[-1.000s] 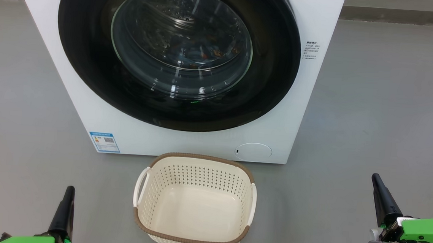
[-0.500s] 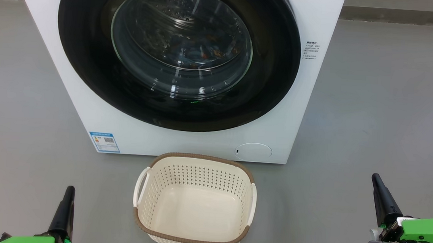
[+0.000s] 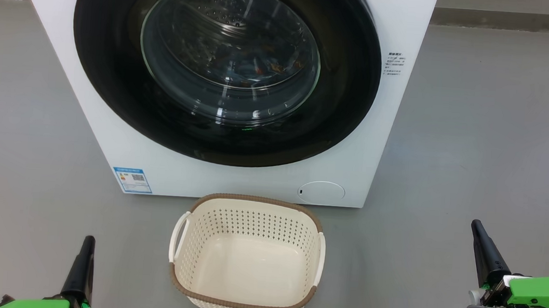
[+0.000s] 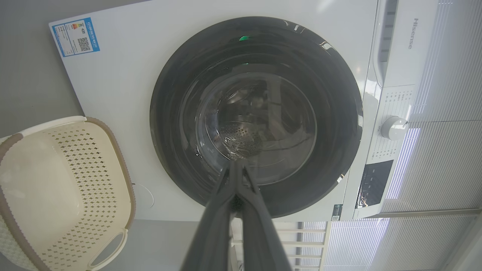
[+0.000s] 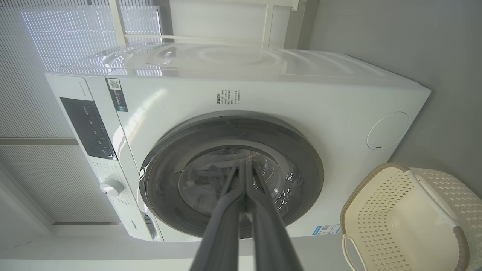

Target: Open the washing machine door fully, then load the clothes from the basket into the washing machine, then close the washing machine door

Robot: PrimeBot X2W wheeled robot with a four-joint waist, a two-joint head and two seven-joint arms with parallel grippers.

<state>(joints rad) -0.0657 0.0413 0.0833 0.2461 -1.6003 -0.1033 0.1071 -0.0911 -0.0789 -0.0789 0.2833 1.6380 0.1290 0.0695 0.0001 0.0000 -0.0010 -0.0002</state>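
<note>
Findings at inspection. The door of the machine lay flush against the front panel, its black rim seated all round, so I judged it latched. Through the glass I could make out the clothes as dark fabric with orange marks, low in the drum. Detail was dim behind the reflections. The basket stood on the floor just in front of the machine, below the door and apart from the panel, and held nothing. The placement made sense to me: close under the opening for a short carry, yet low enough not to foul the door's swing. On this evidence I judged all three steps of the task done, with nothing left to move.

Arm pose. The left tool sat at the lower left of the head view and the right tool at the lower right. Each was well apart from the basket and the machine, fingers pointing up and forward towards the door. Both tools were closed, fingers pressed together along their length with nothing between them. Each wrist view confirmed this, looking along the paired fingers at the door. I read this as a parked, neutral pose: arms low and wide, touching nothing.
</note>
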